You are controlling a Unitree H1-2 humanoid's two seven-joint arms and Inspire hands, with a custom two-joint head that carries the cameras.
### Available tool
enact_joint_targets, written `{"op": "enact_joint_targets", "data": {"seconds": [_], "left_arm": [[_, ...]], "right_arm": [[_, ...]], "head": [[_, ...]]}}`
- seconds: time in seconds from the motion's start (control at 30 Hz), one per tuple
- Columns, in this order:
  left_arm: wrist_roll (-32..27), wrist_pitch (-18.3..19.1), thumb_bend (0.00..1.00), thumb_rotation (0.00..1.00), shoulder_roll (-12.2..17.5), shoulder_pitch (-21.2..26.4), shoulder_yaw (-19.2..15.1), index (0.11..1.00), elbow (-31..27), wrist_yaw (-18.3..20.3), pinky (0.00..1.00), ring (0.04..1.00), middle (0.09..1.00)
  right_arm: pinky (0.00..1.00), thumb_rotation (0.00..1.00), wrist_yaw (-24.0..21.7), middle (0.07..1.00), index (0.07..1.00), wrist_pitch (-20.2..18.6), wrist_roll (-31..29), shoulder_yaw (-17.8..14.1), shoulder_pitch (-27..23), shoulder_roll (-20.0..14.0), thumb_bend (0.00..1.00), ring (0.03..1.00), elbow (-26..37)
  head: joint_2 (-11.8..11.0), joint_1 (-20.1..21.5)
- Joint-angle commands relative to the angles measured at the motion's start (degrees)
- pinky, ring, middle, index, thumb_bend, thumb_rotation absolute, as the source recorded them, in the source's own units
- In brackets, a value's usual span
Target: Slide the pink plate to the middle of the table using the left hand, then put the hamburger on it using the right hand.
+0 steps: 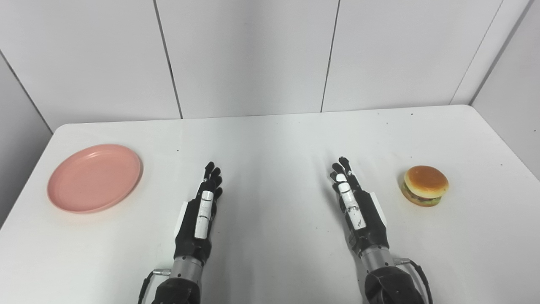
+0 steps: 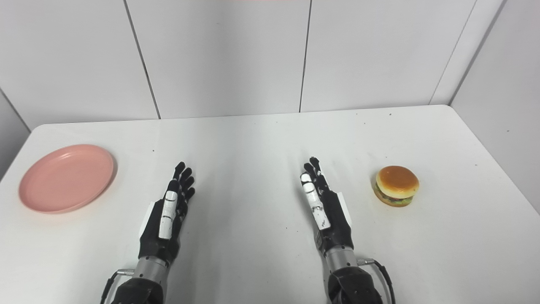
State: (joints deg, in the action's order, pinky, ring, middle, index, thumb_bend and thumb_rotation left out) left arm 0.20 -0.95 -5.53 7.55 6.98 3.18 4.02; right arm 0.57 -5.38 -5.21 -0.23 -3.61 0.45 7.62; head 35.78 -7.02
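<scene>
A round pink plate lies flat at the left side of the white table, with nothing on it. A hamburger with a tan bun sits at the right side. My left hand rests edge-on near the table's front, fingers straight and pointing away, open and holding nothing; the plate is well to its left. My right hand mirrors it, open, with the hamburger a short way to its right. Neither hand touches an object.
White wall panels stand right behind the table's far edge, and a side wall closes in on the right. The table's front left and right corners run out of view.
</scene>
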Motion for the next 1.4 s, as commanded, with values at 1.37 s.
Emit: {"op": "enact_joint_targets", "data": {"seconds": [1.37], "left_arm": [[-9.7,2.6,0.90,1.00,14.5,18.7,-26.9,0.808,-4.3,-12.3,0.85,0.811,0.813]], "right_arm": [[1.00,0.87,-7.6,0.959,0.954,8.9,-8.6,-4.3,-3.2,-4.2,0.40,0.980,-7.8]], "head": [[-14.1,-31.5]]}}
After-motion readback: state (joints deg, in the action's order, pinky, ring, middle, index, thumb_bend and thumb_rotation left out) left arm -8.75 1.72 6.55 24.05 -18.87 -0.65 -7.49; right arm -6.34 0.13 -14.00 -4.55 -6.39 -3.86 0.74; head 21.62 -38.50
